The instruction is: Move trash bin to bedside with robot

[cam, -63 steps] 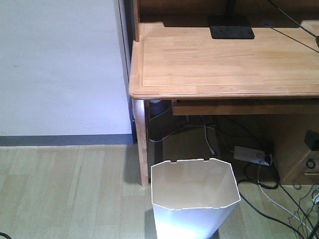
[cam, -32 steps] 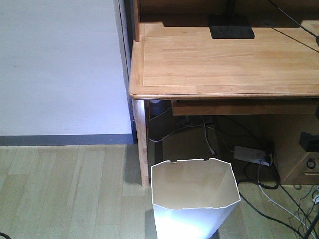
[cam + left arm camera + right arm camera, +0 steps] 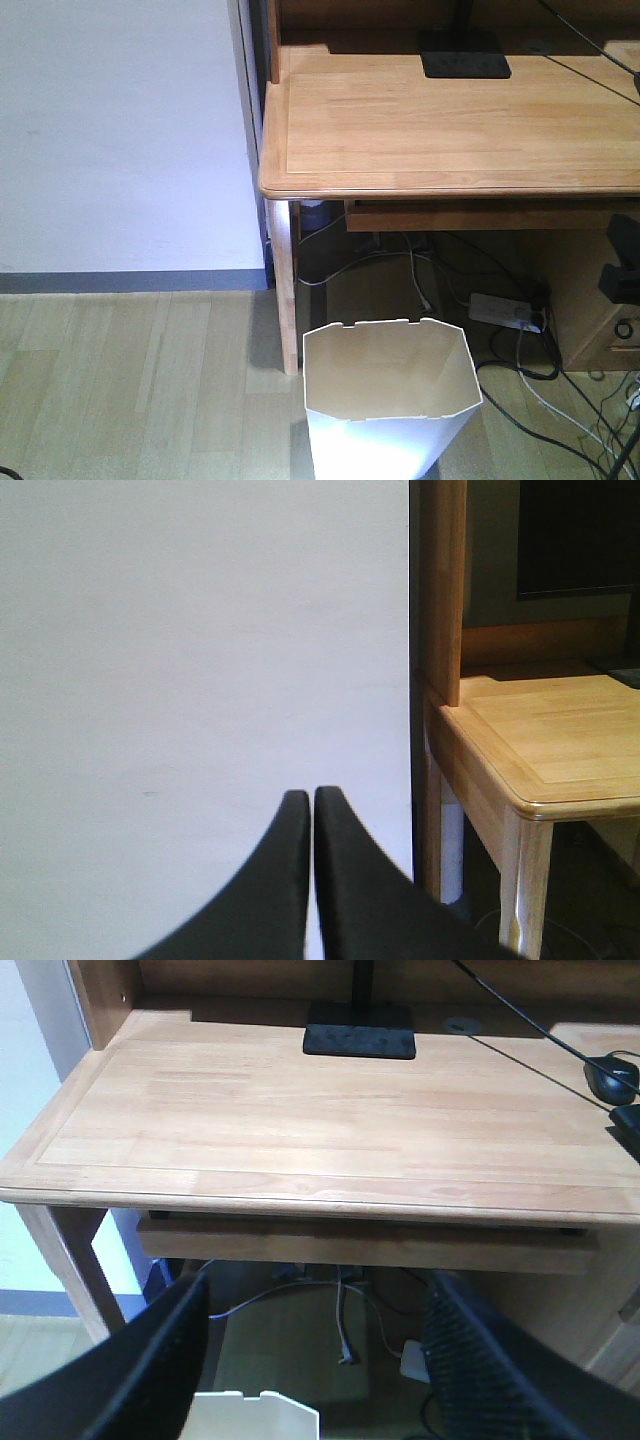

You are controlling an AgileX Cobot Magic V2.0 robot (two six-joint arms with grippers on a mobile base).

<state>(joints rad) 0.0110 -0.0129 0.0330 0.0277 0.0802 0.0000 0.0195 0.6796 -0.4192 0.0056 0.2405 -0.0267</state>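
Right gripper (image 3: pixel 318 1295) spread wide; left gripper (image 3: pixel 312 802) pressed closed; trash bin (image 3: pixel 390 395) below desk (image 3: pixel 450 130) front edge, likely light, flexible; pinch rim.

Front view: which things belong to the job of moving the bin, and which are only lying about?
Job: trash bin; right gripper, open; left gripper, shut. The bed is not in view.
Lying about: desk; black stand; power strip; floor cables.

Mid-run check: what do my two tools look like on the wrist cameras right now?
The left tool has two smooth matte black fingers, curved and tapering to narrow tips. The right tool has broader black fingers, one finely dimpled. No markings or cables show on either.
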